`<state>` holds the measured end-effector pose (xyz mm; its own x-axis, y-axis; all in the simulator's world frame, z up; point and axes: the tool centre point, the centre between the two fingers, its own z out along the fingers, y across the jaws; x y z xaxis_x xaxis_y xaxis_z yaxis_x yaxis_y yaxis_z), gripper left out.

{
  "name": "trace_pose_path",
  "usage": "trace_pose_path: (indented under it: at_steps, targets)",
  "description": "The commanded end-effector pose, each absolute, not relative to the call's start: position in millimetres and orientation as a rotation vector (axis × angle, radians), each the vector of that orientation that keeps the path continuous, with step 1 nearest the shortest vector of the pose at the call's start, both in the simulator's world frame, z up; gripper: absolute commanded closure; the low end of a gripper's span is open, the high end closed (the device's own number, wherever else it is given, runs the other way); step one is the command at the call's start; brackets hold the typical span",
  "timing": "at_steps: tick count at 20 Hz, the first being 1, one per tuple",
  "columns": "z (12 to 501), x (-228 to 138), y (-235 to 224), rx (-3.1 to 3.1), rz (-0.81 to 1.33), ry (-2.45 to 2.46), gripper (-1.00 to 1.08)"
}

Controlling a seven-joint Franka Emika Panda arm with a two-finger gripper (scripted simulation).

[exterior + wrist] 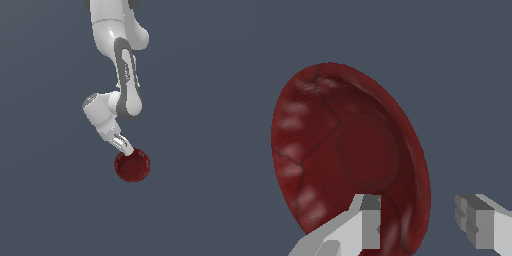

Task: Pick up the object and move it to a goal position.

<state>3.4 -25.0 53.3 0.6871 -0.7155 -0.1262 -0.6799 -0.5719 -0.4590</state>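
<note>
We see the dark red, round, ribbed-rim shallow bowl on the grey worktop at the arm's 5 o'clock, its rim straddled by wide-spread fingers; closing off-centre could tip it.

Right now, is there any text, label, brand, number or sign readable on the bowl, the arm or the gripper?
None. The dark red bowl shows only ribbing and dark crack-like lines, no lettering. The gripper and the white arm carry no readable marks in either view.
</note>
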Motion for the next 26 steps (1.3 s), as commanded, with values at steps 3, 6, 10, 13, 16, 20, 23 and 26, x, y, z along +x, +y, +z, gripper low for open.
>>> trace_pose_path:
  at_steps: [3, 6, 10, 13, 16, 20, 23, 26]
  targets:
    - [42, 6, -19, -2.421, -0.099, 1.076, -0.2]
    - [34, 8, -16, -2.421, -0.1, 1.077, -0.2]
    - [31, 8, -15, -2.421, -0.1, 1.077, 1.08]
    - [31, 8, -15, -2.421, -0.1, 1.077, 1.08]
    - [31, 8, -15, -2.421, -0.1, 1.077, 1.08]
    - [32, 9, -14, -2.422, -0.101, 1.075, 1.08]
    - [34, 9, -12, -2.422, -0.101, 1.075, 1.08]
    - [41, 9, -7, -2.422, -0.101, 1.075, 1.08]
